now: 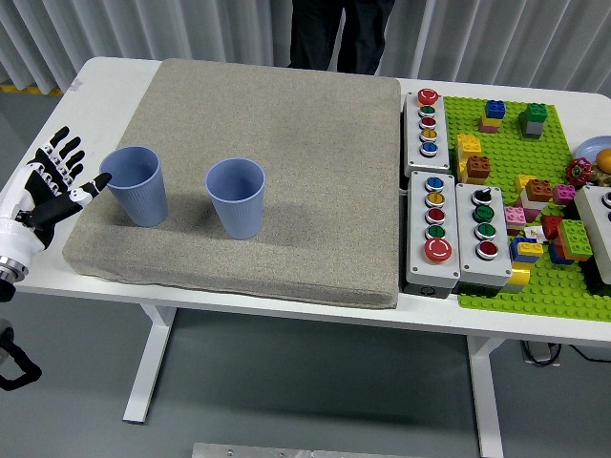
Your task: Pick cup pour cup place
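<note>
While spread open and holding nothing, left hand [52,188] hovers at left edge of grey mat [286,124], thumb tip close to left cup [135,185], contact not clear. Fingers [62,153] fanned, palm toward cup. Black forearm low at picture's left edge.

Left cup: blue, ribbed, upright on mat near its left front corner. Second cup [236,197]: same blue, upright, to right of first, apart from it. Contents of either cup not visible.

Mat on white table [286,310], covering most of left and middle. Right of mat: three grey button boxes [428,122] [434,229] [485,234] with coloured buttons, one behind, two side by side in front. Further right: green baseplate [506,286] with scattered coloured bricks [473,157]. White box [597,224] partly cut off at right edge.

Person's dark trouser legs [339,33] at far side of table, top centre, no hands showing.
</note>
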Tool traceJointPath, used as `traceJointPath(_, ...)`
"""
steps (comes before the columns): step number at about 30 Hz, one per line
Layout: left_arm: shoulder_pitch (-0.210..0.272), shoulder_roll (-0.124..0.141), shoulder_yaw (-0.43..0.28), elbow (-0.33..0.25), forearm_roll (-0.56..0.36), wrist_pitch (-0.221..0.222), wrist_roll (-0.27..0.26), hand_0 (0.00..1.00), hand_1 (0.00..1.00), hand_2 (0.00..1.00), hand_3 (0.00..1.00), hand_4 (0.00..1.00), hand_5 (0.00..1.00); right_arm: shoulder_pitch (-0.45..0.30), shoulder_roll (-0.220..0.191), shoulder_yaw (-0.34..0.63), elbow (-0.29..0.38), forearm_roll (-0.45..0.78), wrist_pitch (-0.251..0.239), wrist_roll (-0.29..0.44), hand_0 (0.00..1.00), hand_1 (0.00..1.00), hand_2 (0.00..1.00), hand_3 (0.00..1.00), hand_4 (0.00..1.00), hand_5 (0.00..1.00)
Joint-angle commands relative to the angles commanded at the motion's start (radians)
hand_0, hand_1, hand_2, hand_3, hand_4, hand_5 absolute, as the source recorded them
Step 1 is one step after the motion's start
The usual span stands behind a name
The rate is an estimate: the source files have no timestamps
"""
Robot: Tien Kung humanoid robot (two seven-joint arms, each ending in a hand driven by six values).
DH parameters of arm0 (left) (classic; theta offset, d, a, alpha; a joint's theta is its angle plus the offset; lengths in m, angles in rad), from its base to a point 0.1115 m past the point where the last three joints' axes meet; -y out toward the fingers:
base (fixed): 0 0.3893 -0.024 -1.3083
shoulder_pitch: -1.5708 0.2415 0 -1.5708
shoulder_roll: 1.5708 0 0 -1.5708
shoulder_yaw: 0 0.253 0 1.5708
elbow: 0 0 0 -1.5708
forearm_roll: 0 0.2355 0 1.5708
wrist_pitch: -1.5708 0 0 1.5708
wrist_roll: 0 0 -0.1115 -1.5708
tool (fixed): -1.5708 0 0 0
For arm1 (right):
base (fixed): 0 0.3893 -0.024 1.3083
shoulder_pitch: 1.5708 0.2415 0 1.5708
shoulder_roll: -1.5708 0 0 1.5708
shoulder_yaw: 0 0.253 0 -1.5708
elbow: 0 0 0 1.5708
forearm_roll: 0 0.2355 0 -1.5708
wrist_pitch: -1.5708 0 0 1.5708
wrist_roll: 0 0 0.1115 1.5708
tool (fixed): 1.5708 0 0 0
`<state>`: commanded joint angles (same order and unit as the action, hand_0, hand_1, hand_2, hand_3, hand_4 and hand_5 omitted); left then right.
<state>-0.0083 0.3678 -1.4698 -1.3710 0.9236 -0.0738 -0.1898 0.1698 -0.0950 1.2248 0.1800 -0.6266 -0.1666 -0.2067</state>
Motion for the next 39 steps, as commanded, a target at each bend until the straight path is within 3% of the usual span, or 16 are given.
traceJointPath(22, 0.019, -0.017, 0.043, -0.001, 0.041, 0.006, 0.006, 0.987, 0.983, 0.998, 0.998, 0.921, 0.161, 0.000, 0.003, 0.004, 0.000, -0.006, 0.000, -0.003, 0.719, 0.678, 0.717, 0.687, 0.303, 0.346)
traceJointPath(23, 0.018, -0.017, 0.044, 0.000, 0.042, 0.007, 0.006, 0.987, 0.983, 0.998, 0.998, 0.921, 0.161, 0.000, 0.003, 0.003, 0.000, -0.005, 0.000, -0.003, 0.719, 0.678, 0.717, 0.687, 0.303, 0.346)
traceJointPath(24, 0.016, -0.017, 0.045, 0.005, 0.039, 0.008, 0.004, 0.987, 0.983, 0.998, 0.998, 0.946, 0.228, 0.000, 0.003, 0.002, 0.000, -0.003, 0.000, -0.002, 0.719, 0.678, 0.717, 0.687, 0.301, 0.344)
traceJointPath(39, 0.003, -0.022, 0.056, 0.047, 0.060, 0.012, 0.010, 0.987, 0.982, 0.998, 0.998, 0.945, 0.236, 0.001, 0.004, 0.000, 0.000, 0.001, -0.002, -0.002, 0.719, 0.678, 0.717, 0.687, 0.299, 0.343)
